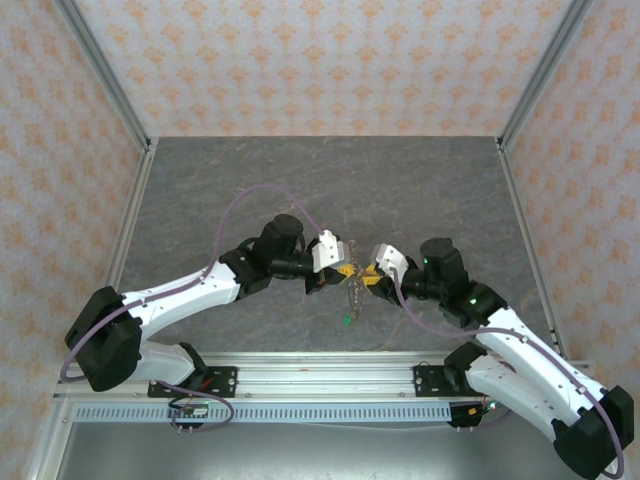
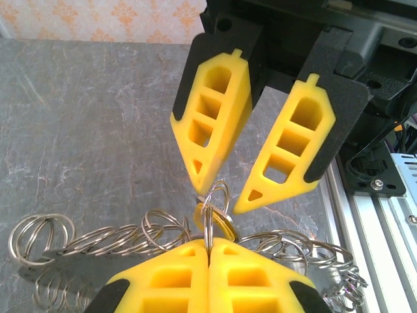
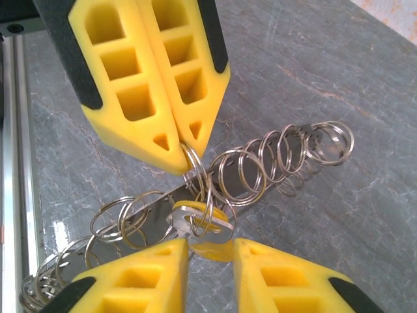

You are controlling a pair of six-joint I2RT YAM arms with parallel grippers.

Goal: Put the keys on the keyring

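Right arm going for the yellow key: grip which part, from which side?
Probably the flat head of the yellow key, one of the right fingers on each face, coming in opposite the left fingers. Those are shut on the ring just above the head, so that side is blocked. The right fingers already stand apart on either side of the head.

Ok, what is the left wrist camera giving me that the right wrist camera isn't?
From the left wrist: the right gripper face-on, its fingers parted, with the patterned wall behind. From the right wrist instead: the left gripper face-on, shut on a ring of the keyring, and the yellow-headed key lying just beyond the right gripper's tips. In both: the keyring's coils strung across the grey table, and that pinched ring.
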